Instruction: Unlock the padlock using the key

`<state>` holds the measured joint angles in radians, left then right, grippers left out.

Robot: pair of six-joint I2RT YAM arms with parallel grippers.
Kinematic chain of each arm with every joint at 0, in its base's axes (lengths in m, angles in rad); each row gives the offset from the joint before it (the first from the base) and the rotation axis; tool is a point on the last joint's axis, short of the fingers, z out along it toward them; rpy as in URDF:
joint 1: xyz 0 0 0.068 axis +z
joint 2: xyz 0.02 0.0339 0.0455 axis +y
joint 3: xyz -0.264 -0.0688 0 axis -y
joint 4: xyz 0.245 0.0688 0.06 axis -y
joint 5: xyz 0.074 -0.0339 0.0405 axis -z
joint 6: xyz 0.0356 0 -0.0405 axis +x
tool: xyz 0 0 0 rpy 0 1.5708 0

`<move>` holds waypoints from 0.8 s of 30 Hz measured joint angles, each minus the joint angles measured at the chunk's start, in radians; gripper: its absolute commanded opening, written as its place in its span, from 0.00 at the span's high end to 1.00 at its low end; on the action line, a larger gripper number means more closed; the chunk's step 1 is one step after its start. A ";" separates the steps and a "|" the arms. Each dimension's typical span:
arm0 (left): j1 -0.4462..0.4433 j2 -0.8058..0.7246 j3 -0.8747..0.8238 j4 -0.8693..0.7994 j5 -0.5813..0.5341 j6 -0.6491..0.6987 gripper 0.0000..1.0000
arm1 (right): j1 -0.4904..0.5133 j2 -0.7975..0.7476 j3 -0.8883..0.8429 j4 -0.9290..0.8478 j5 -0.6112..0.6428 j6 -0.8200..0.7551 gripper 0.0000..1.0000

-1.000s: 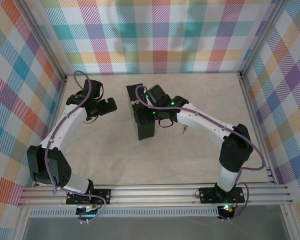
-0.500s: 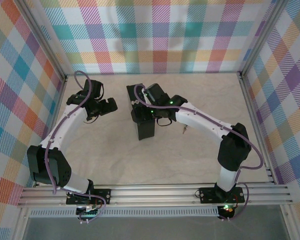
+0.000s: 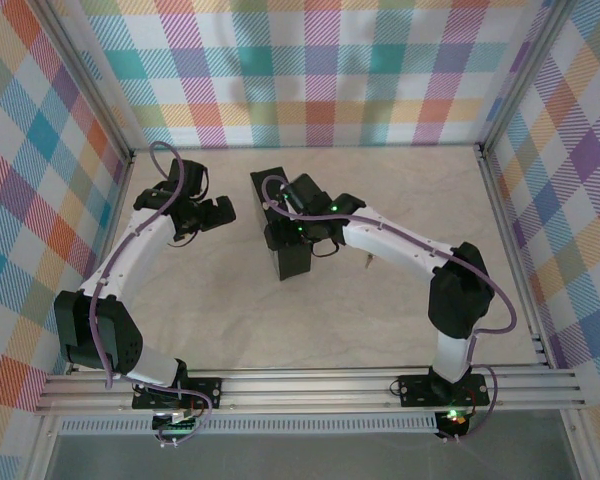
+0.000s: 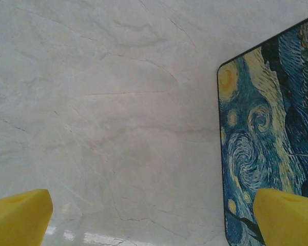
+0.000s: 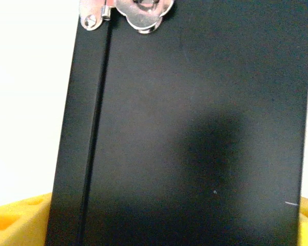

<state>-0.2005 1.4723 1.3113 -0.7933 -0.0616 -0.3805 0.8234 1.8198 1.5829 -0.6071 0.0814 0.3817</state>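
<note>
While straddling the black box (image 5: 195, 128) at mid-frame with the right claw (image 3: 283, 230), cannot tell whether gripped or merely bracketed. Holding left claw (image 4: 154, 210) wide above bare table (image 4: 92, 102), left of the box. Probably steadying the box first. Next, grasp the box with the left claw too, leaving the key (image 3: 367, 260) lying right of centre.

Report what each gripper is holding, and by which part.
Left gripper: nothing, jaws wide open over the table. Right gripper: jaws straddle the black box across its width, but a firm grip cannot be told.
</note>
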 measured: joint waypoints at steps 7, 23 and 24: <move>-0.102 0.011 0.021 -0.026 0.005 0.036 0.00 | -0.103 -0.157 -0.266 0.252 -0.135 0.121 0.17; -0.278 0.290 0.176 0.044 0.016 -0.021 0.00 | -0.404 -0.268 -0.784 0.900 -0.603 0.463 0.08; -0.280 0.317 0.190 0.058 0.014 -0.030 0.00 | -0.404 -0.252 -0.787 0.915 -0.612 0.475 0.08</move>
<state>-0.4801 1.7897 1.5013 -0.7357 -0.0479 -0.4103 0.4191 1.5677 0.7959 0.3077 -0.5301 0.8570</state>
